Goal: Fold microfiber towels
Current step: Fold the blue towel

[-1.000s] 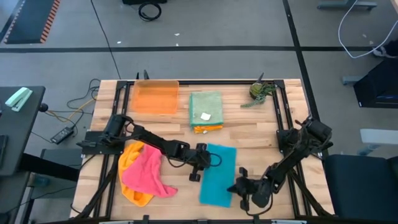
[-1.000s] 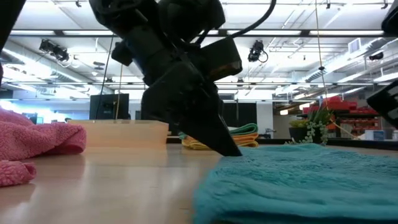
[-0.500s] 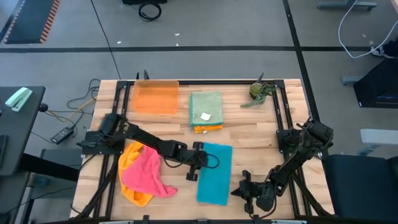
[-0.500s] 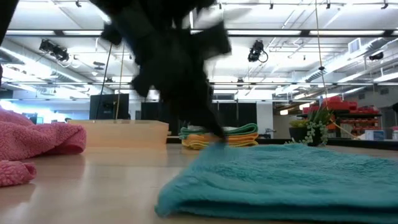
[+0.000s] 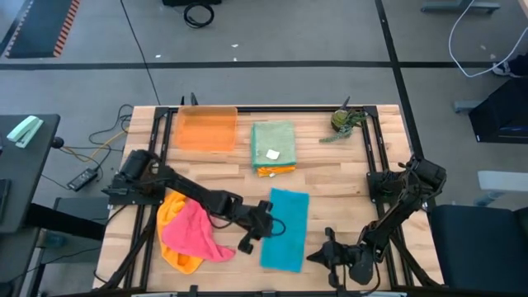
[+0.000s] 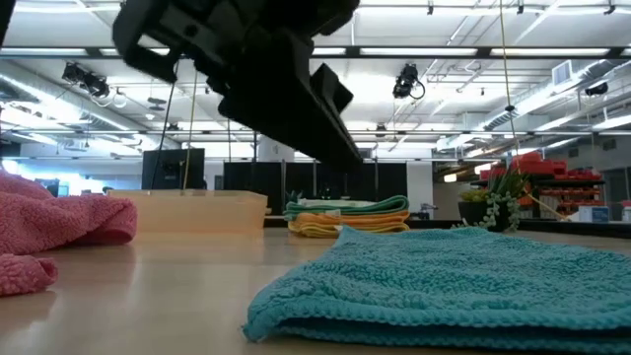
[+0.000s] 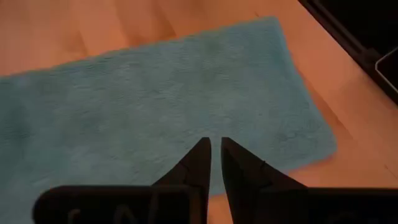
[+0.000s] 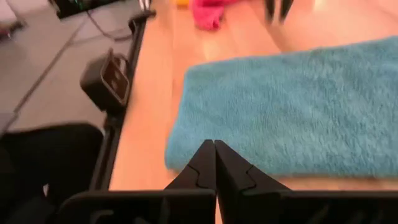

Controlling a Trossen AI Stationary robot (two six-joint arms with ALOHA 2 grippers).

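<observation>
Teal-blue microfiber towel (image 5: 285, 228): folded flat, bench (image 5: 330, 177) front centre.
Left gripper (image 7: 216, 148): above towel's left edge, jaws slightly parted, empty.
Right gripper (image 8: 214, 151): jaws closed, empty, beside towel's near edge.
Writing: none readable.

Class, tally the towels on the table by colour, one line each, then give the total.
Teal towel: 1
Pink towel: 1
Yellow-orange towel under the pink: 1
Green towel: 1
Orange or yellow towels under the green: count unclear
Total: at least 5

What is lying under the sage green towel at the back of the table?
Under the folded sage green towel, yellow and orange towel edges stick out. How many cloths lie beneath is hidden.
</observation>
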